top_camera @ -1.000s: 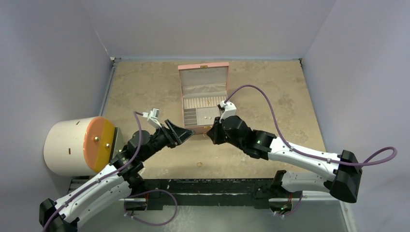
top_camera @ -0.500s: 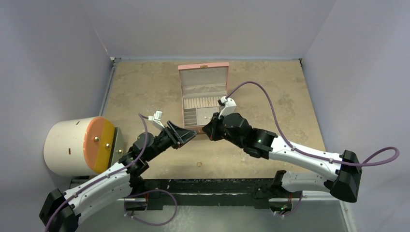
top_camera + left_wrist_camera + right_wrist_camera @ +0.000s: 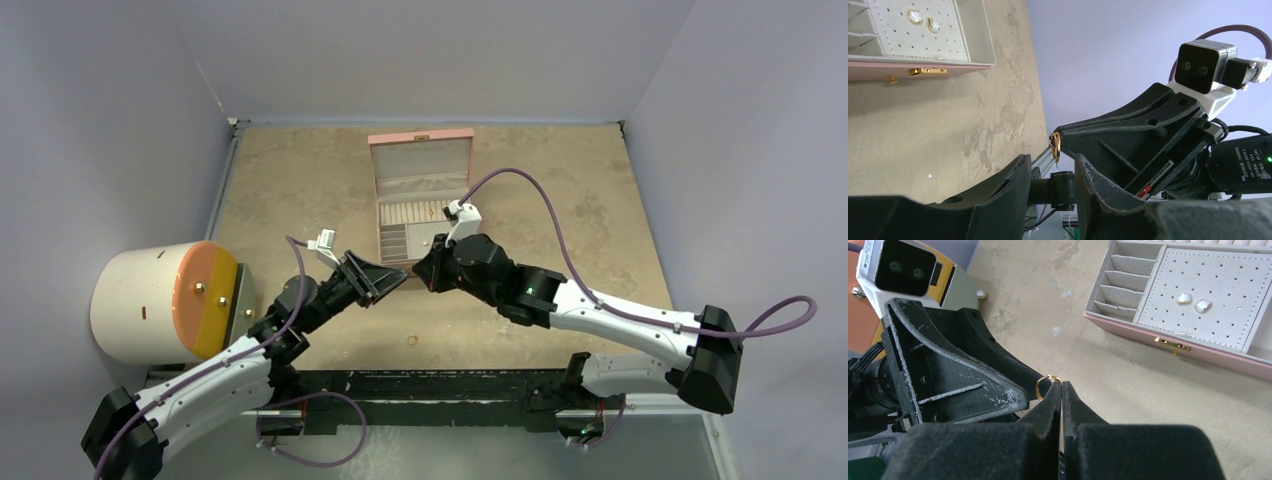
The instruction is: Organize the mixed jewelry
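Note:
My right gripper point(image 3: 1062, 385) is shut on a small thin gold ring point(image 3: 1038, 388), pinched by its edge at the very fingertips. In the left wrist view the ring point(image 3: 1055, 145) hangs just beyond the gap of my left gripper point(image 3: 1050, 161), which is open and empty. In the top view the two grippers, left point(image 3: 392, 278) and right point(image 3: 424, 272), meet tip to tip in front of the pink box point(image 3: 420, 143). A second gold ring point(image 3: 412, 340) lies on the table nearer the bases. Two pale studs point(image 3: 1193, 301) sit on the box's dotted pad.
The pink box stands open at mid-table, with narrow slots point(image 3: 1120, 282) on its left and a gold clasp point(image 3: 1172, 344) on its front. A white cylinder with an orange face point(image 3: 150, 300) stands at the left edge. Grey walls close in the table.
My right gripper has shifted a little left toward the left gripper, still holding the ring. The left arm has settled slightly lower; its jaws stay open.

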Robot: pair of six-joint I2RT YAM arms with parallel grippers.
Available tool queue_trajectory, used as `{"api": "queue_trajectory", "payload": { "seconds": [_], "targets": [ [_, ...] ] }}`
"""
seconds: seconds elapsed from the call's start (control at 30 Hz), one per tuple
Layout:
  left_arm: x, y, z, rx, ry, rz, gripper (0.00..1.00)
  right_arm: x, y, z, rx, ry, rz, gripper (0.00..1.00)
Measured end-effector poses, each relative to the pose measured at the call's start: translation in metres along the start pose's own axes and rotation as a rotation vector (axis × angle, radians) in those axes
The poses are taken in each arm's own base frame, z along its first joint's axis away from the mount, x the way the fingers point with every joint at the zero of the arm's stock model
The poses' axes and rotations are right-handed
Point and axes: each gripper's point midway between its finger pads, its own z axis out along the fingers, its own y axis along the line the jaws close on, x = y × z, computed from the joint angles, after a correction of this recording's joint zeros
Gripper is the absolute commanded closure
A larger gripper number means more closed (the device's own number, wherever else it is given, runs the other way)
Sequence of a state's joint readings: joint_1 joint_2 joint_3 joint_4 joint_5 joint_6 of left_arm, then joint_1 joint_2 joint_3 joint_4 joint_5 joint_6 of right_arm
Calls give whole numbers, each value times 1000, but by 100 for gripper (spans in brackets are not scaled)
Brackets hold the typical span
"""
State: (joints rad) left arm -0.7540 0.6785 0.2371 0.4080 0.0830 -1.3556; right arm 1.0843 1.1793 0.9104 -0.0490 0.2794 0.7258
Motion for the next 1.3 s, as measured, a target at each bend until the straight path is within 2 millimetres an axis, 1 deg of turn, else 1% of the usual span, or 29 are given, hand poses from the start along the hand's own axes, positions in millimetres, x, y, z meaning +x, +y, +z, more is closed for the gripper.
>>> {"api": "queue_trajectory", "payload": {
  "seconds": [0.33, 0.5, 0.6, 0.87, 1.0, 1.1, 1.2, 1.3],
  "targets": [
    [0, -1, 2, 5, -1, -13, 78, 1, 4, 0, -9, 4, -4, 100],
    [0, -2, 2, 9, -2, -13, 89, 3, 6, 0, -14, 7, -6, 100],
    [0, -3, 2, 11, 0, -13, 100, 3, 7, -1, -15, 8, -7, 100],
    [1, -3, 2, 12, 5, -13, 100, 4, 7, -1, -16, 9, -9, 100],
    [1, -3, 2, 15, 9, -12, 100, 3, 7, -2, -19, 8, -10, 87],
    [3, -5, 1, 21, 16, -6, 100, 1, 11, -7, -38, 6, -9, 78],
    [4, -6, -1, 28, 27, 13, 100, -3, 14, -21, -71, 4, -19, 71],
    [7, -8, -2, 34, 45, 42, 100, -13, 18, -37, -108, -20, -38, 63]
  ]
}}
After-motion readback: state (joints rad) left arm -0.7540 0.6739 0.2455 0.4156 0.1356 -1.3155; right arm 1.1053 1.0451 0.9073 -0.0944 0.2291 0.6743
